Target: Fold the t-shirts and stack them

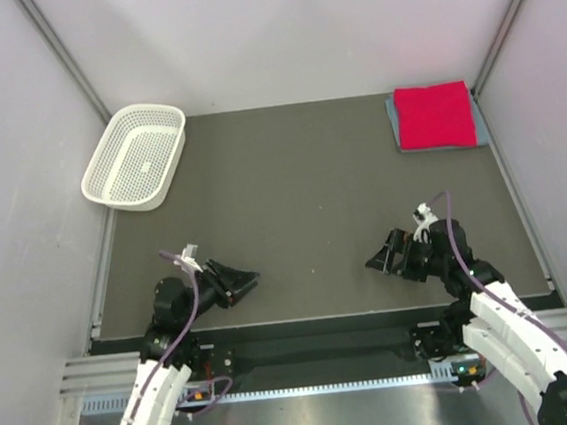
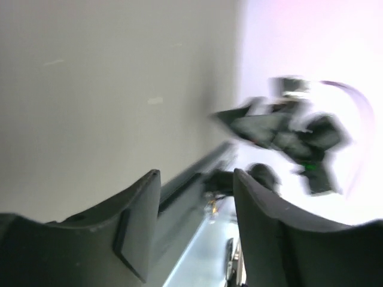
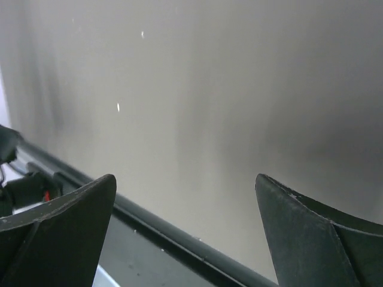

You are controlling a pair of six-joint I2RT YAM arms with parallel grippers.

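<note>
A folded bright red t-shirt lies on top of a folded blue-grey t-shirt at the table's far right corner; only the blue-grey edges show. My left gripper hovers low at the near left, pointing right, its jaws open and empty. Near the front right, my right gripper points left, jaws wide open and empty. In the left wrist view the left gripper frames the blurred right arm. The right gripper in its own view shows only bare table and its near edge between its fingers.
A white plastic mesh basket sits empty at the far left of the dark table. Pale walls close in on three sides. A metal rail runs along the table's near edge by both arm bases.
</note>
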